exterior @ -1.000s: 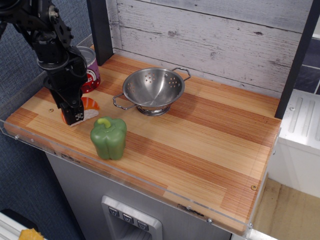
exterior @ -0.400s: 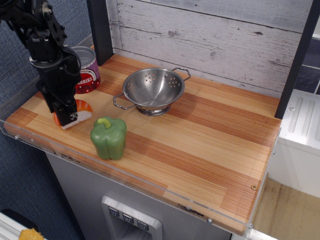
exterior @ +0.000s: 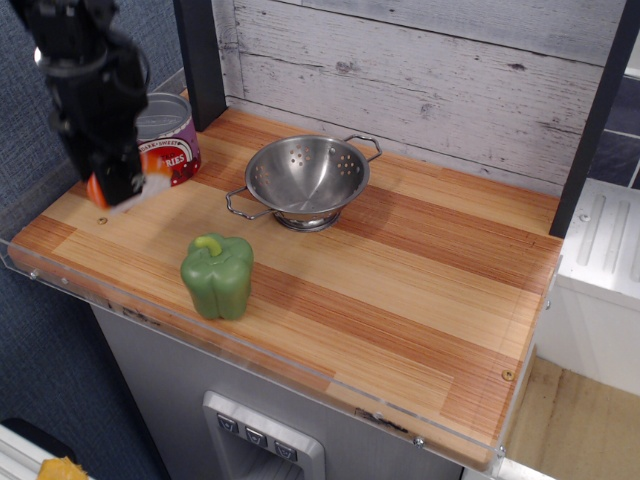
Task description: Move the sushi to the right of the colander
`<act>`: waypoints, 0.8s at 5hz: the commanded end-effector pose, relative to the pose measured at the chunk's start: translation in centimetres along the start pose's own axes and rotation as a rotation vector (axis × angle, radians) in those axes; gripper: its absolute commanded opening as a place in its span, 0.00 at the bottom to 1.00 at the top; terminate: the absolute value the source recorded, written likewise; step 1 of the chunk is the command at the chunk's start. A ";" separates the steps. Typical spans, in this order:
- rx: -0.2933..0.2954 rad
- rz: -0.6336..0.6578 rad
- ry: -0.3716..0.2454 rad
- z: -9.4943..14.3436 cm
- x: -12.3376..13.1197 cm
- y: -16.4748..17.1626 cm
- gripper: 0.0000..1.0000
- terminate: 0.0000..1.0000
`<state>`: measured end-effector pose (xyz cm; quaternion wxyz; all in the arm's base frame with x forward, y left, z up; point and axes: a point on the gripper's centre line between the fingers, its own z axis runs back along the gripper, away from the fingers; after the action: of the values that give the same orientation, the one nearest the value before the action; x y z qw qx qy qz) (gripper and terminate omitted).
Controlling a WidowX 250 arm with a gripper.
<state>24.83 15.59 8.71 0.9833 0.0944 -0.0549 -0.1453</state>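
Gripping 1 sushi (exterior: 128,188) off the table (exterior: 400,290), gripper (exterior: 118,190) is clamped on it. Also 1 colander (exterior: 306,180), 1 pepper (exterior: 217,277), 1 can (exterior: 168,138).

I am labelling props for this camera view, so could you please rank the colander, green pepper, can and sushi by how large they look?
1. colander, clearly largest.
2. green pepper and can: these look alike, and the arm hides part of the can, so no ranking.
3. sushi, smallest, blurred and held in the gripper.
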 end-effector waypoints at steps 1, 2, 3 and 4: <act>0.070 -0.001 -0.154 5.8 4.9 -4.4 0.00 0.00; 0.015 0.007 -0.207 6.7 7.0 -6.6 0.00 0.00; -0.030 0.008 -0.171 5.7 9.6 -9.8 0.00 0.00; -0.049 0.111 -0.157 4.4 11.5 -12.0 0.00 0.00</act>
<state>31.36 0.06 9.72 0.9887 0.0538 -0.1072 -0.0898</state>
